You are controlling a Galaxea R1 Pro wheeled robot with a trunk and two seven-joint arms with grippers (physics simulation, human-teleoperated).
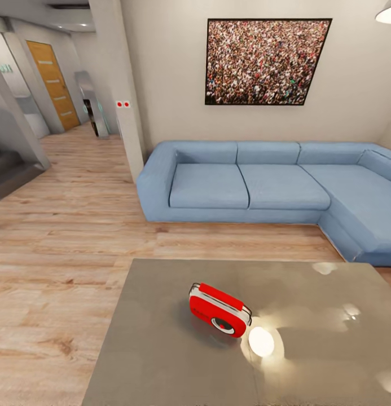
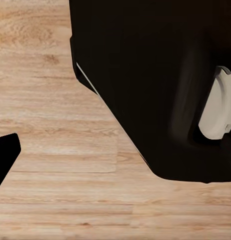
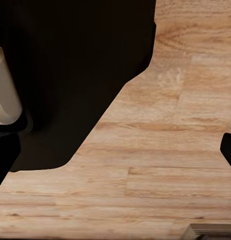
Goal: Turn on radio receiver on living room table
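Note:
The radio receiver [image 1: 219,310] is a small red rounded box with a white trim band and a round dial on its front. It stands slightly tilted near the middle of the table [image 1: 156,349], a low rectangle with a glossy grey top, in the head view. Beyond the table is the living room's blue L-shaped sofa [image 1: 246,183] under a crowd picture [image 1: 266,61]. Both wrist views look down on light wood floor [image 2: 55,125] beside my black base [image 2: 155,75]. A dark sliver [image 2: 3,157] at one frame edge and another [image 3: 229,150] may be fingertips; their jaw state is unclear.
Lamp glare [image 1: 261,341] reflects on the tabletop beside the radio. A strip of wood floor [image 1: 218,239] separates table and sofa. A hallway with a wooden door [image 1: 53,84] and a pillar [image 1: 127,107] lies at the back left.

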